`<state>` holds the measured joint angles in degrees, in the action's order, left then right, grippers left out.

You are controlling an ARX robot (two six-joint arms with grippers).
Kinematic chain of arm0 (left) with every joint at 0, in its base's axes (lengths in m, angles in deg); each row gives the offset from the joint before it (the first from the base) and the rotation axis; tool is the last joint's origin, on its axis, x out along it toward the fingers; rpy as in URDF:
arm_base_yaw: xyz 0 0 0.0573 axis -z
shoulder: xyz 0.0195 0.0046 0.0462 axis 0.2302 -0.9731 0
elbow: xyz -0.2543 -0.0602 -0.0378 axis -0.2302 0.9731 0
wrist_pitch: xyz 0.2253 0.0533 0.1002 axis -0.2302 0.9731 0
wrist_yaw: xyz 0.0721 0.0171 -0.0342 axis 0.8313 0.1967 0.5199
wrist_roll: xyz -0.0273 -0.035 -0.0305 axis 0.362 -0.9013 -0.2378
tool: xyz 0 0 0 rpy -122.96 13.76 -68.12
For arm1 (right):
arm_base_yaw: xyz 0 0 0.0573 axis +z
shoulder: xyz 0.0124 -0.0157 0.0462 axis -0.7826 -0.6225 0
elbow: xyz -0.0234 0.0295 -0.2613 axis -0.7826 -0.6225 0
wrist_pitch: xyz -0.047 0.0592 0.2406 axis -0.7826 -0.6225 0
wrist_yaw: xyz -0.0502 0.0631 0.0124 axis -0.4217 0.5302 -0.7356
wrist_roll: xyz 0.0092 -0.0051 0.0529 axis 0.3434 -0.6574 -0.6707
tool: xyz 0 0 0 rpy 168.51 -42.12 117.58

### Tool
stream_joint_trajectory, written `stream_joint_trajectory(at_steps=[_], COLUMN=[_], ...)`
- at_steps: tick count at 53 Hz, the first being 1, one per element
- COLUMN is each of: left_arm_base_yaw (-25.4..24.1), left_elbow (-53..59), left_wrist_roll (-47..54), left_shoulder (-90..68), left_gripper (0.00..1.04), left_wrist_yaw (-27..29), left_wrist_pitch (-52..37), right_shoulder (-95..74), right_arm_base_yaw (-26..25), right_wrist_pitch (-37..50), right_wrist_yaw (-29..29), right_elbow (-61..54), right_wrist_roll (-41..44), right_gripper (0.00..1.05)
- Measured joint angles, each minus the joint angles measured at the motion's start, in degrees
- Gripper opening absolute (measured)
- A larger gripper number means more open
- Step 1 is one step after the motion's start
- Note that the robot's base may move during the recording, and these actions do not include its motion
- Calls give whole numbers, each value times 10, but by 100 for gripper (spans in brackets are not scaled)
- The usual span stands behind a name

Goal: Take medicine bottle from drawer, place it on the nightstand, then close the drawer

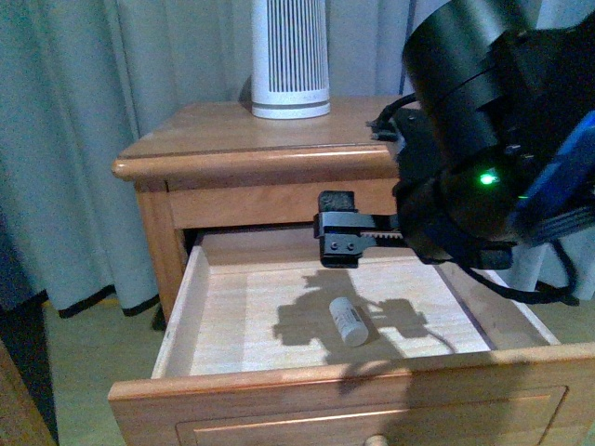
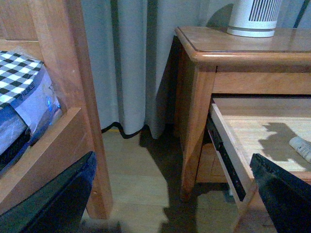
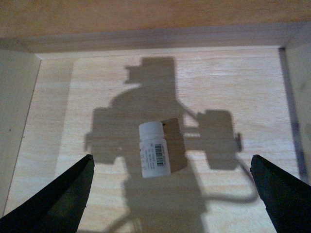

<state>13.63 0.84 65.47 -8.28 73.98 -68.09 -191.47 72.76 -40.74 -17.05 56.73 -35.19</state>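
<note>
Your right claw (image 1: 337, 230) hangs with its jaws spread wide and nothing between them. In the right wrist view its two dark fingers (image 3: 68, 194) stand well apart on either side of the small white plastic medicine bottle (image 3: 154, 149). The bottle lies on its side on the pale floor of the open upper drawer (image 1: 181, 307), with its cap toward the back and its barcode label facing up.

Your left claw (image 2: 171, 165) is also spread and empty. It is held off to the side of the orange-brown wooden nightstand (image 1: 251, 139), at about the height of its top.

As I read it, only the opening is done. The drawer is pulled out, but the bottle is not yet gripped. You have the grasp, the lift, the placing on top and the closing left to do.

The front view gives you what the wrist camera cannot. It shows the right claw clear above the drawer floor, not down at the bottle, and bare wood on the top in front of the tall white ribbed appliance (image 1: 290, 56).

The left wrist view shows only one end of the bottle (image 2: 301, 148). It alone shows a wooden bed frame (image 2: 73, 97) with black-and-white checked cloth (image 2: 19, 73) close to that arm.
</note>
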Motion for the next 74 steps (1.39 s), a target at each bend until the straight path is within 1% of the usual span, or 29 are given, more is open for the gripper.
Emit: stream_joint_trajectory(at_steps=[8,20,48,54,59,61,71,74], left_arm_base_yaw=[0,0,0,0,0,0,0,0], left_elbow=[0,0,0,0,0,0,0,0], left_wrist_roll=[0,0,0,0,0,0,0,0], left_shoulder=[0,0,0,0,0,0,0,0], left_gripper=[98,98,98,98,98,98,98,98], left_wrist_yaw=[0,0,0,0,0,0,0,0], left_wrist_pitch=[0,0,0,0,0,0,0,0], right_shoulder=[-84,-163,-267,-273,-273,-273,-264,-259], right_arm_base_yaw=[10,19,24,23,21,20,17,17], right_wrist_pitch=[-4,-16,-16,-19,-25,-29,-56,-63], right_wrist_yaw=[2,5,-2,-5,-5,-8,-15,-18], right_elbow=[72,144,217,226,227,227,227,226], right_wrist_roll=[1,5,6,6,5,4,-10,-17], right_gripper=[98,98,98,76,64,57,32,29])
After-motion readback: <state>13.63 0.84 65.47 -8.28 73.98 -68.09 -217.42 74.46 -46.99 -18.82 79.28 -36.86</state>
